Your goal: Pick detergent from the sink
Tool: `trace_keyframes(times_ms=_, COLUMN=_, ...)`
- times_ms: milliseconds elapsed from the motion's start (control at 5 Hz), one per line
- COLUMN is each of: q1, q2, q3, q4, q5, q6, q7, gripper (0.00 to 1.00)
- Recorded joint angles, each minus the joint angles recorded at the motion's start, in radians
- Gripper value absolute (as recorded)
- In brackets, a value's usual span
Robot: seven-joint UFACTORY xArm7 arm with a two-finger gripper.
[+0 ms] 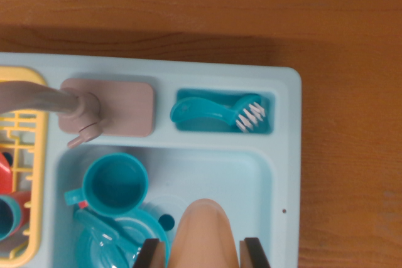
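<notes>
Tool (pixel 204 252) fingers flanking peach detergent bottle (pixel 204 233), grip unclear, both cropped below

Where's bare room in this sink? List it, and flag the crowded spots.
Free: the basin floor between the teal cup and the right wall. Crowded: the lower left, where the cup, teal plate and utensils bunch together. The brush fills its slot.

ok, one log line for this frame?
phase: at bottle, grip unclear | end effector: around detergent bottle | location: above sink basin | nearby: teal cup | lift: unclear
</notes>
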State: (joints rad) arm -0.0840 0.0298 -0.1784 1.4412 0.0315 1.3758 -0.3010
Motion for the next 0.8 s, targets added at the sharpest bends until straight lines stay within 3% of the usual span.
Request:
trace_keyframes(times_ms=200, q1=0.0000, q2=0.000, q3=0.000, q4=0.000, q5=0.0000, q6=0.000, q7=0.000, gripper=1.00)
trace_keyframes(times_ms=400, q1=0.0005, q2=-0.008, q3=-0.001, q4=0.026, q5=-0.0027, q6=0.035, q7=0.002, gripper=1.00)
trace_keyframes(times_ms=600, q1=0.0005, q2=-0.008, q3=-0.001, q4=0.026, q5=-0.0027, q6=0.035, q7=0.002, gripper=1.00)
trace_keyframes(times_ms=800, q1=0.0009, q2=-0.016, q3=-0.001, q4=0.049, q5=-0.0049, q6=0.064, q7=0.004, gripper=1.00)
